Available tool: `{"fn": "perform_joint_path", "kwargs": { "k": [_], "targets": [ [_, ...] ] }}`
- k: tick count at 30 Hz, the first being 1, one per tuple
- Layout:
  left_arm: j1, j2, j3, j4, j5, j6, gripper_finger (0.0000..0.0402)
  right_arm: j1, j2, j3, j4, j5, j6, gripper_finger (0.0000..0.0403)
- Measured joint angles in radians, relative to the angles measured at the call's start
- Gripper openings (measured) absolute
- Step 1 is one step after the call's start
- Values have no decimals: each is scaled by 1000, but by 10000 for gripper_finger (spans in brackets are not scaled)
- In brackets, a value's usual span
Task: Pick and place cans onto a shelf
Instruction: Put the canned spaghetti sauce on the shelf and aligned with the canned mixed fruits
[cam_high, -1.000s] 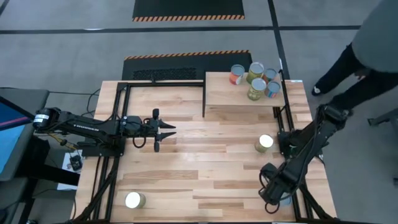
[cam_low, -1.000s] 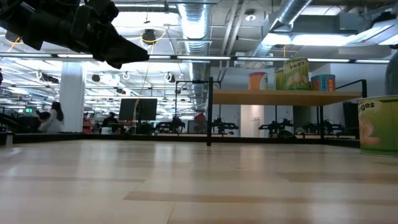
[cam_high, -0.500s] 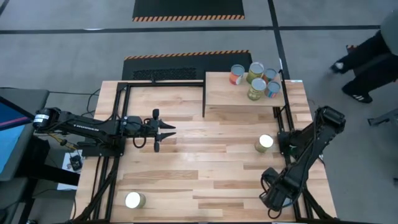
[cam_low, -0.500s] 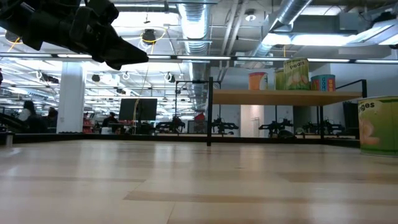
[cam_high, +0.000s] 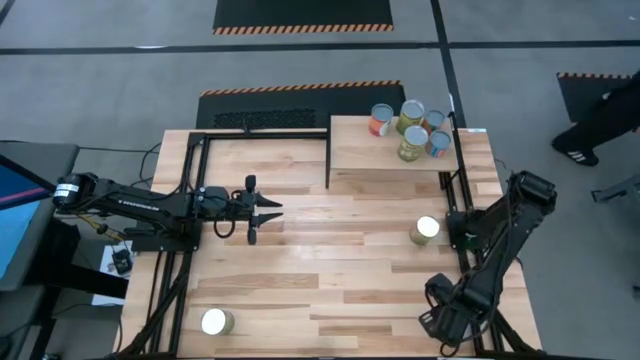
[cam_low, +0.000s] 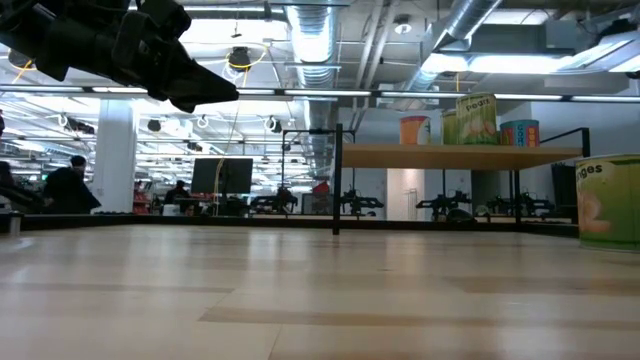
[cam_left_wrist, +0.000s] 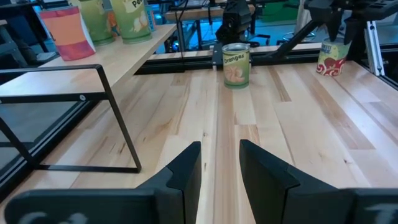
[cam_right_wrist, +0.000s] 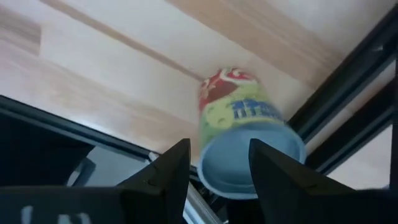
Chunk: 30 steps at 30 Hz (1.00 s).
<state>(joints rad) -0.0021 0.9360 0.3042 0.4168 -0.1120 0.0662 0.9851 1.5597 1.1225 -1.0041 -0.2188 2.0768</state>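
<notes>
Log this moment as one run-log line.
left gripper: open, hovering mid-table | right gripper: open, astride red-and-green can at table's near-right corner | shelf: five cans | table: three cans

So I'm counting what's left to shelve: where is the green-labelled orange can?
High view: the green-labelled silver-lidded can stands on the plank tabletop's right side, just below the raised light-wood shelf.

Left gripper (cam_high: 268, 210) and right gripper (cam_right_wrist: 214, 163) both hover, fingers parted.
</notes>
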Motion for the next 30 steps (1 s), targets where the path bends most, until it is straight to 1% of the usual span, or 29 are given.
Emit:
{"fn": "perform_joint_path", "kwargs": {
  "k": [4, 9, 16, 19, 22, 27, 30],
  "targets": [
    [0, 0, 0, 0, 0, 0, 100, 18, 0, 0, 22, 32, 15, 175],
    [0, 0, 0, 0, 0, 0, 100, 16, 0, 0, 22, 63, 25, 150],
    [0, 0, 0, 0, 0, 0, 100, 7, 0, 0, 21, 67, 44, 118],
    [0, 0, 0, 0, 0, 0, 100, 7, 3, 0, 21, 66, 43, 119],
    [0, 0, 0, 0, 0, 0, 100, 7, 26, 0, 22, 59, 40, 131],
    [0, 0, 0, 2, 0, 0, 100, 4, 58, 2, 44, 4, 13, 157],
    [0, 0, 0, 4, 0, 2, 100, -7, 63, 2, 43, -8, -14, 158]
  ]
}}
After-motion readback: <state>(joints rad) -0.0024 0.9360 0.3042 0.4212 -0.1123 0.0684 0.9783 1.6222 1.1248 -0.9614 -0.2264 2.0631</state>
